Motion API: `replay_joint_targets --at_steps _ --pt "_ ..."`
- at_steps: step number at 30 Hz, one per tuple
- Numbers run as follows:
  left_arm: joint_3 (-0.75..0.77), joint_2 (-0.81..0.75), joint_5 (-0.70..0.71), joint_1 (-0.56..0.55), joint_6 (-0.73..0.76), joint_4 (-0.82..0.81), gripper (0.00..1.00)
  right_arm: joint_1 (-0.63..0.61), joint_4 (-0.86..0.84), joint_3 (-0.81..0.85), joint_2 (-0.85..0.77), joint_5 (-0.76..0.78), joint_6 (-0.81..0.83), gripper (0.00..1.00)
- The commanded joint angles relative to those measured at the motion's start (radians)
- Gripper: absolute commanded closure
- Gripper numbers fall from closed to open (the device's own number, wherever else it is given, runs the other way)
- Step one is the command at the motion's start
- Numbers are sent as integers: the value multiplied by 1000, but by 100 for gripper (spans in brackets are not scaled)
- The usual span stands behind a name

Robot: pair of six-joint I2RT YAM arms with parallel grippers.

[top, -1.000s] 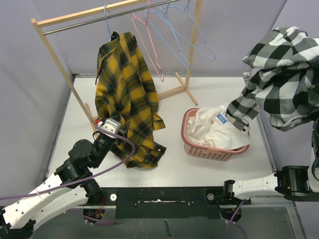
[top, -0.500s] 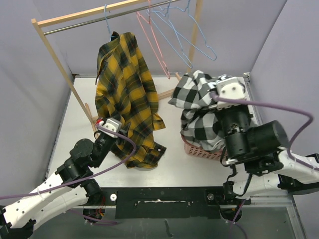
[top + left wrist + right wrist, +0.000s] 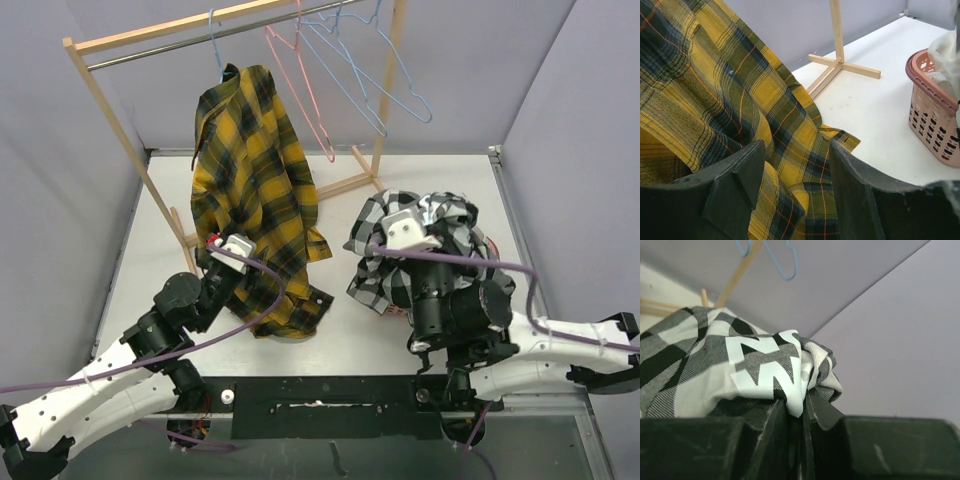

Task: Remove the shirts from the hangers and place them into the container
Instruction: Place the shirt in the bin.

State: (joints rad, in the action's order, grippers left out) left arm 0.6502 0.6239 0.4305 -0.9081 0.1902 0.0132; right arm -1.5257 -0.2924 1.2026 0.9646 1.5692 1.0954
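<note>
Your right gripper (image 3: 797, 405) is pinched on the limp black-and-white check shirt (image 3: 715, 360); your half-open left gripper (image 3: 796, 150) straddles the soft, light yellow-and-black plaid shirt (image 3: 740, 90), so grab a thick fold

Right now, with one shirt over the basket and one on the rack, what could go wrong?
1. The right tool pinches the check shirt above the container, and cloth hides most of the rim; released here, part may fall outside.
2. The left tool stands open around the plaid shirt, low down, while it hangs on the blue hanger; pulling there may tip the rack.
</note>
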Motion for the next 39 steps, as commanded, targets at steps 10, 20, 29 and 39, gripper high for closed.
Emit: replay_joint_targets --at_steps 10,20,29,39 --pt "40 11 -29 8 -23 -15 49 243 -1167 -204 191 79 917 91" --pt "38 -9 -30 8 -23 -18 49 500 -1190 -249 254 68 927 92" --pt "37 -24 -26 7 -23 -16 49 621 -1193 -234 429 74 941 93" --pt "39 -28 -35 7 -29 -18 49 838 -1191 -179 459 31 963 95"
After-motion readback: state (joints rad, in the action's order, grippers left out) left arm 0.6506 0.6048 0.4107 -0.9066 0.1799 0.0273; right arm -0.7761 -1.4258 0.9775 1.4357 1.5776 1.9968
